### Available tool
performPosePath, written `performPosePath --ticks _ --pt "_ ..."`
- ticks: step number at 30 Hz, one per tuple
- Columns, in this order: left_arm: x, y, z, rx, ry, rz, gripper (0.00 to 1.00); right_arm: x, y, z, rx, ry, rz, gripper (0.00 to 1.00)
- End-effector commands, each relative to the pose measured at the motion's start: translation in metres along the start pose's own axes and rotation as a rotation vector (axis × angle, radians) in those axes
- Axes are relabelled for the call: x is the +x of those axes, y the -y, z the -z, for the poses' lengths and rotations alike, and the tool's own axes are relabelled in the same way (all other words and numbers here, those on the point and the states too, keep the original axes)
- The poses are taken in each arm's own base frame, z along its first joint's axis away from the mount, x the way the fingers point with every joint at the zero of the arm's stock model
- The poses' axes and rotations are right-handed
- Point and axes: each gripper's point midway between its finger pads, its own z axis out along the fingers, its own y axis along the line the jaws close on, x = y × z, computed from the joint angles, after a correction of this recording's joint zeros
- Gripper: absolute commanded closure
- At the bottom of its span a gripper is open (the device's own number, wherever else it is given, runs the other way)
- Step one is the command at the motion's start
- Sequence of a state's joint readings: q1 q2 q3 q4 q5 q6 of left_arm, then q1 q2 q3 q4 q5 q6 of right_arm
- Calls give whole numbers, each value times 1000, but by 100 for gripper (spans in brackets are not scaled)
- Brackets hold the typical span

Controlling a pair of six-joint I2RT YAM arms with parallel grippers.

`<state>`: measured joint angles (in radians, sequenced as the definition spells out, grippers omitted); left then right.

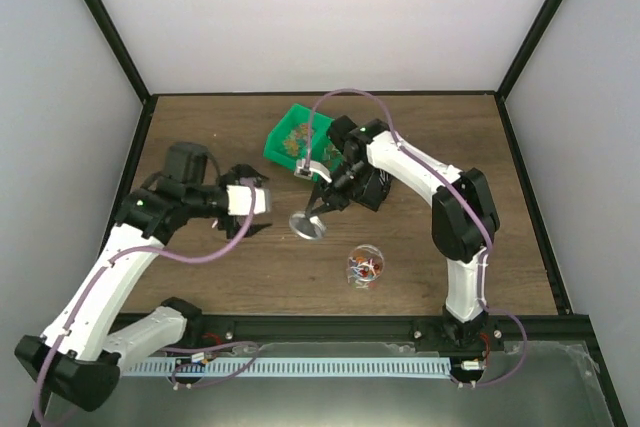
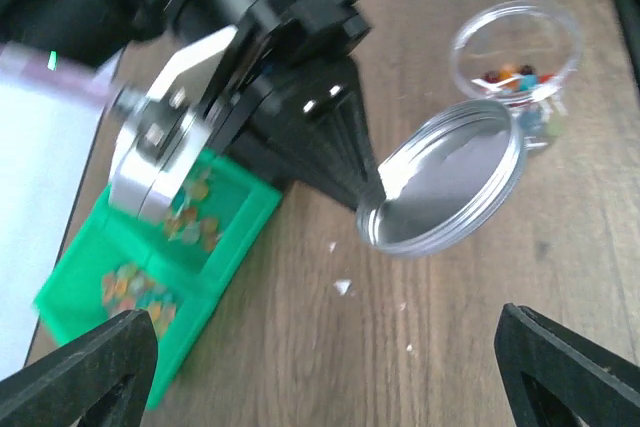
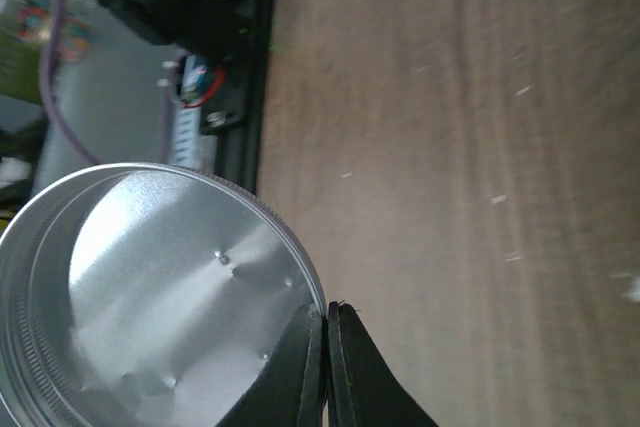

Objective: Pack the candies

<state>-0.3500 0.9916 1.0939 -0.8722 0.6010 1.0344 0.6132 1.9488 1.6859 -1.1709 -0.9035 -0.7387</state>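
Brown wood-grain table [image 1: 280,282], plain white walls on three sides and a black frame [image 1: 106,22] running up the corners, so a pretty bare setup. Right pincer [image 1: 318,211] is clamped on the rim of a round silver lid [image 1: 306,226], which sits tilted; can't tell if its low edge touches the wood. The candies [image 1: 365,268] are in a clear cup [image 1: 364,250] a bit to that pincer's right and nearer the arm bases, apart from the lid. More of them lie in a green bin [image 1: 283,139] just past the pincer on the far side. Left pincer [image 2: 320,377] is off to the lid's left, spread wide with nothing in it. The left wrist cam adds what the top view hides: the cup is uncovered with only a few sweets at the bottom, and the right pincer's black tips meet right at the lid's edge. The right wrist cam shows the lid's shiny inside, its ridged rim and the fingertips [image 3: 362,392] pressed together on it, plus tiny white specks on the wood. Both wrist views are a bit blurry.
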Motion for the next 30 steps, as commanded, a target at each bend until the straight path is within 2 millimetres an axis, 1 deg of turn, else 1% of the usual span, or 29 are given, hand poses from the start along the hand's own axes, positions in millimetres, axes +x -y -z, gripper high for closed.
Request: performPosePath --ticks 1,5,8,9,11,14,22,23,25,29,30 --pt "-21 31 -17 107 11 -277 8 3 -48 8 -177 73 -84 99" --pt "-33 52 -37 197 26 -365 16 3 -53 9 -204 92 -110 99" --pt "-32 74 -48 272 4 -469 25 4 -55 9 -219 100 -122 99" --pt "-33 77 -50 282 4 -484 28 4 -56 9 -222 103 -122 99" --pt "-36 80 -54 290 18 -483 30 4 -57 8 -225 103 -124 99" --pt "-42 80 -58 279 32 -481 38 3 -57 9 -228 107 -126 99" --pt "-48 83 -62 269 54 -453 69 5 -56 7 -235 105 -142 99" --pt "-48 84 -63 273 56 -449 71 5 -56 7 -234 104 -141 99" --pt "-47 84 -64 274 54 -440 73 6 -56 7 -229 100 -141 98" --pt "-44 86 -65 282 44 -428 76 6 -54 10 -203 95 -124 88" --pt "-44 87 -65 286 44 -419 77 6 -52 12 -193 100 -121 82"
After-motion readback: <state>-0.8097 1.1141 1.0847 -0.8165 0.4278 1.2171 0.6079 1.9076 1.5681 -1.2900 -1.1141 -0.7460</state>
